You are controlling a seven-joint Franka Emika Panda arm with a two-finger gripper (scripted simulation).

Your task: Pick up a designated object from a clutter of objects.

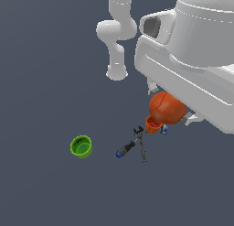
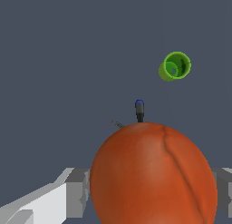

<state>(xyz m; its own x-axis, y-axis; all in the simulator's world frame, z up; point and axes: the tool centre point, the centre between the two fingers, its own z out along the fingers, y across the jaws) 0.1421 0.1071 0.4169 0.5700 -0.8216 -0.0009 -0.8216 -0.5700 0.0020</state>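
The red-orange ball (image 1: 167, 108) sits between the fingers of my gripper (image 1: 170, 106), which is shut on it and holds it above the other objects. In the wrist view the ball (image 2: 154, 173) fills the near part of the picture, with a grey finger (image 2: 77, 191) on each side of it. The orange cup (image 1: 153, 125) lies just below the ball in the exterior view, with the tiny blue item (image 1: 164, 128) beside it. Both are hidden behind the ball in the wrist view.
The dark thin clamp tool (image 1: 140, 143) and the black cylinder with a blue tip (image 1: 125, 149) lie on the dark floor toward the exterior view's left of the cup. The green bowl (image 1: 81, 146) stands further left. The wrist view shows the cylinder (image 2: 139, 110) and the bowl (image 2: 176, 65).
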